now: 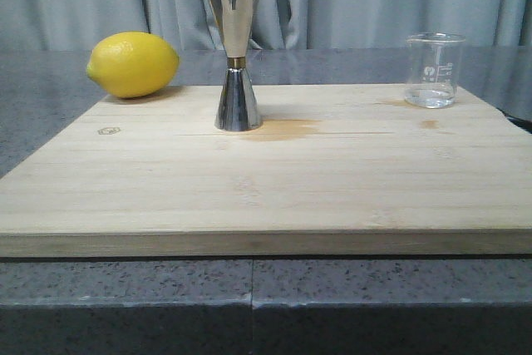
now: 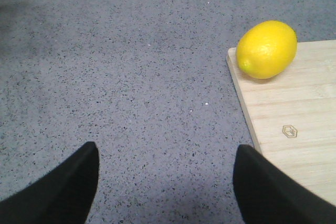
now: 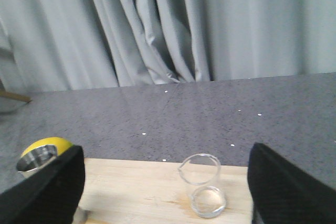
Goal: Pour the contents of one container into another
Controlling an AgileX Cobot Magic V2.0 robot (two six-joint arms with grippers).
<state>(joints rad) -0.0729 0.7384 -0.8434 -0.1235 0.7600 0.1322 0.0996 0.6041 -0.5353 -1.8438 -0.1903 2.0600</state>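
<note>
Two sets of jaws, the right spread wide, the left part open, both holding nothing. Left gripper (image 2: 165, 182) above bare speckled grey surface (image 2: 131, 77), just off the corner of the board (image 2: 294, 114); only the dark tips of its fingers (image 2: 63, 192) in view, the rest cut off. Right gripper (image 3: 165, 187) well above the table, facing the curtain (image 3: 210, 24), with the beaker (image 3: 202, 184) seen upright between its fingers, apart from both. Beaker near the board's back right corner in the front view (image 1: 433, 70), clear, white markings too small to read; contents hard to make out. Jigger (image 1: 235, 54) upright, left of centre toward the back, well apart from the beaker; in the right wrist view only its rim showing beside a finger. Lemon (image 1: 133, 64) at the back left corner, overhanging the board's edge. Darker stain (image 1: 283, 129) on the wood just right of the jigger's foot. Wide open board in front of all three things. Small hexagon mark (image 2: 289, 131) stamped near the lemon. Grey folded curtain across the whole back.
</note>
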